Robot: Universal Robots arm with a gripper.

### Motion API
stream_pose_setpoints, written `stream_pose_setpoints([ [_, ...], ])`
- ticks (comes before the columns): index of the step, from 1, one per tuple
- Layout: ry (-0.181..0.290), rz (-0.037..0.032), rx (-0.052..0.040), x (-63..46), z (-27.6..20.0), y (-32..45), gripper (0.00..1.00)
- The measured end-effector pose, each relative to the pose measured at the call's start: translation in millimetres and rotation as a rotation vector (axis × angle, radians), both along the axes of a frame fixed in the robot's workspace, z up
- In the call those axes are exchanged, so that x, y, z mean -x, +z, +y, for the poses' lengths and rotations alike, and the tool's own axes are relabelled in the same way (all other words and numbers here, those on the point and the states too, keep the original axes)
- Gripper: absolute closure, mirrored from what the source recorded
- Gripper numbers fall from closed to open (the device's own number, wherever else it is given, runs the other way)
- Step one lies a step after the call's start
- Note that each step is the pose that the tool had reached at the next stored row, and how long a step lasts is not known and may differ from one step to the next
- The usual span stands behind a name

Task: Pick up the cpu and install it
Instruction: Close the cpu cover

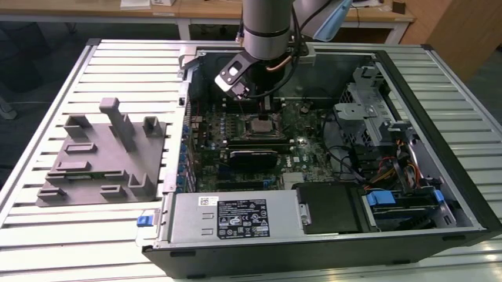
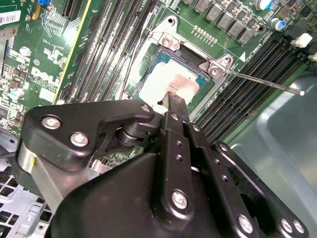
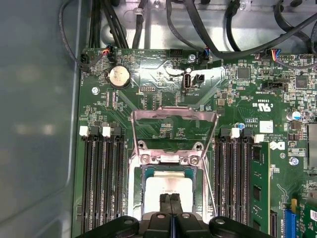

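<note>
1. Seating looks to be the step in hand. In the exterior view your gripper (image 1: 264, 110) stands over the socket (image 1: 252, 120), with the cpu (image 1: 264, 124) lying inside it.
2. In the second wrist view a finger end touches the cpu's top, which the exterior view cannot settle; the lever (image 2: 262, 82) juts free beside the socket.
3. In the first wrist view the fingertips (image 3: 165, 204) are pressed together, pinching nothing; the retention frame (image 3: 173, 124) stands open at the socket's edge. The next move calls for no sideways drag.

In the first wrist view the gripper (image 3: 171, 198) hides part of the cpu (image 3: 153, 191). Arm (image 1: 267, 23) is cut off by the exterior view's top edge.
</note>
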State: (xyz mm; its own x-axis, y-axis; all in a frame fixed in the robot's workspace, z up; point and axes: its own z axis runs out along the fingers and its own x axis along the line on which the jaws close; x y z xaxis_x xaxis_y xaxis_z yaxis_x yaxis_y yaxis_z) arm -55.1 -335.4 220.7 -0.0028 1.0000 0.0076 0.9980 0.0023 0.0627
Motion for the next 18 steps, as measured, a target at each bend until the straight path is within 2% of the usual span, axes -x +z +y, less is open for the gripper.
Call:
stream_pose_setpoints([
  [18,-0.001,-0.0001,-0.0002,0.0,0.0,12.0,0.89],
])
